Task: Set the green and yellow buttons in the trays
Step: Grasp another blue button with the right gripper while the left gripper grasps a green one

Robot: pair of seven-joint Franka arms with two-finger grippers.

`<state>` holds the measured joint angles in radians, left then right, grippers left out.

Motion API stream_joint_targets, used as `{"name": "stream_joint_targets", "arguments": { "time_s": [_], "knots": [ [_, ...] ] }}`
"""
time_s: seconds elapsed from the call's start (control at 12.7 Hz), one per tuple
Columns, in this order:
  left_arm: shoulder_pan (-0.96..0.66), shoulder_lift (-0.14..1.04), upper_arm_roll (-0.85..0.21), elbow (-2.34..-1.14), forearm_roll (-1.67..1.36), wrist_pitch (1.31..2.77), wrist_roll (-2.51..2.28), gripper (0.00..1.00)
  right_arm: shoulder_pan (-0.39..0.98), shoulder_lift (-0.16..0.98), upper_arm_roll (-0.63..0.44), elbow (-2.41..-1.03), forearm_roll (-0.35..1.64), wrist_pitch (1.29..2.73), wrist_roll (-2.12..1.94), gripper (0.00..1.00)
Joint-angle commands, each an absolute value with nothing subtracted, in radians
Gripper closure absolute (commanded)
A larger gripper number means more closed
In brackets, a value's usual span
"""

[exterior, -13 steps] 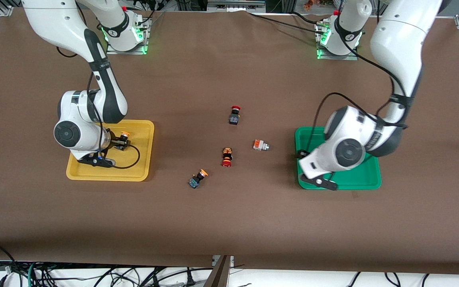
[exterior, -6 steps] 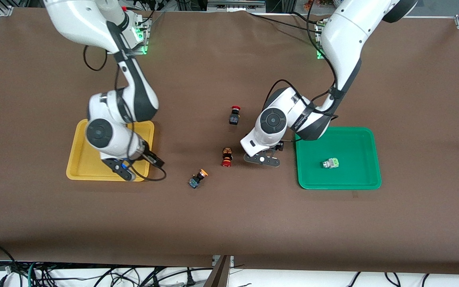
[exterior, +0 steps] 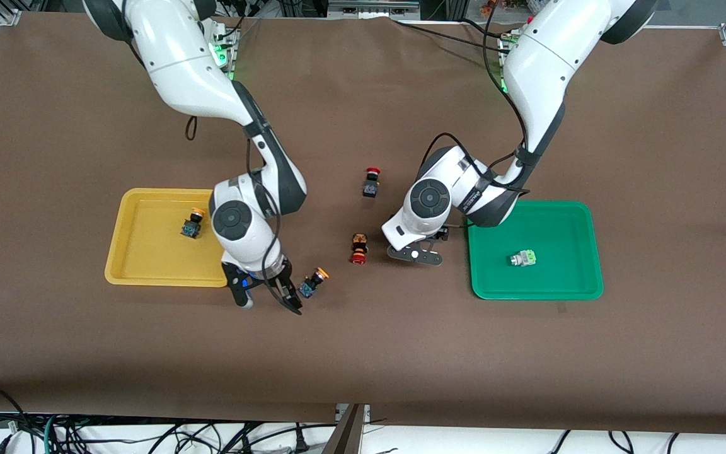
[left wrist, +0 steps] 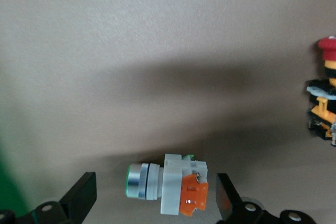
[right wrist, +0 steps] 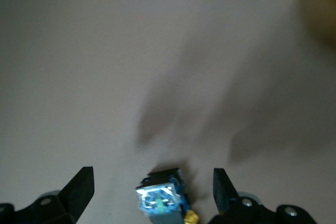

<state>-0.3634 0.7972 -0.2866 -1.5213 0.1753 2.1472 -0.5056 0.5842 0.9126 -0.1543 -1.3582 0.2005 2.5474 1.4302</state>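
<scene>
A yellow button [exterior: 191, 224] lies in the yellow tray [exterior: 149, 265]. A second yellow button [exterior: 311, 284] lies on the table; the right wrist view shows its blue-and-black body [right wrist: 160, 199] between the fingers of my open right gripper [right wrist: 152, 190], which hangs low beside it in the front view [exterior: 268, 297]. A green button [exterior: 522, 258] lies in the green tray [exterior: 564, 284]. The other green button [left wrist: 168, 190] lies on its side between the fingers of my open left gripper [left wrist: 155, 198]. In the front view the left gripper [exterior: 414, 255] hides it.
Two red-capped buttons lie mid-table: one [exterior: 371, 183] farther from the front camera, one [exterior: 358, 248] next to my left gripper, which also shows in the left wrist view [left wrist: 324, 98]. The green tray's edge [left wrist: 6, 192] shows close to the left gripper.
My right gripper left the yellow tray, with a yellow button in it, and came down at the second yellow button. My left gripper moved from the green tray to the table's green button.
</scene>
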Motion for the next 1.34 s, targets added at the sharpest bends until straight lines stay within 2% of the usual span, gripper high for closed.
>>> {"name": "stream_joint_targets", "arguments": {
  "time_s": [0.0, 0.39, 0.47, 0.55, 0.63, 0.71, 0.94, 1.1, 1.26],
  "knots": [
    [-0.388, 0.807, -0.276, -1.523, 0.206, 2.157, -0.515, 0.0, 0.591, 0.946, -0.163, -1.31, 0.212, 2.579, 1.436, 0.0],
    [-0.385, 0.808, -0.275, -1.545, 0.21, 2.157, -0.512, 0.0, 0.624, 1.012, -0.164, -1.285, 0.204, 2.574, 1.396, 0.0],
    [-0.379, 0.808, -0.275, -1.548, 0.245, 2.157, -0.514, 0.28, 0.624, 1.011, -0.164, -1.285, 0.206, 2.569, 1.391, 0.0],
    [-0.377, 0.805, -0.276, -1.551, 0.262, 2.154, -0.512, 0.48, 0.624, 1.009, -0.167, -1.285, 0.201, 2.556, 1.391, 0.03],
    [-0.377, 0.799, -0.276, -1.551, 0.262, 2.146, -0.512, 0.64, 0.624, 1.002, -0.17, -1.284, 0.187, 2.533, 1.393, 0.51],
    [-0.371, 0.79, -0.276, -1.549, 0.262, 2.14, -0.503, 0.71, 0.624, 0.991, -0.176, -1.284, 0.178, 2.501, 1.393, 1.0],
    [-0.329, 0.72, -0.276, -1.499, 0.264, 1.998, -0.485, 0.73, 0.618, 0.954, -0.192, -1.284, 0.117, 2.341, 1.359, 1.0],
    [-0.257, 0.678, -0.276, -1.468, 0.264, 1.881, -0.294, 0.72, 0.606, 0.908, -0.19, -1.285, 0.126, 2.236, 1.228, 1.0],
    [-0.169, 0.672, -0.275, -1.485, 0.267, 1.861, -0.093, 0.71, 0.572, 0.87, -0.19, -1.285, 0.127, 2.119, 1.168, 1.0]
  ]
}}
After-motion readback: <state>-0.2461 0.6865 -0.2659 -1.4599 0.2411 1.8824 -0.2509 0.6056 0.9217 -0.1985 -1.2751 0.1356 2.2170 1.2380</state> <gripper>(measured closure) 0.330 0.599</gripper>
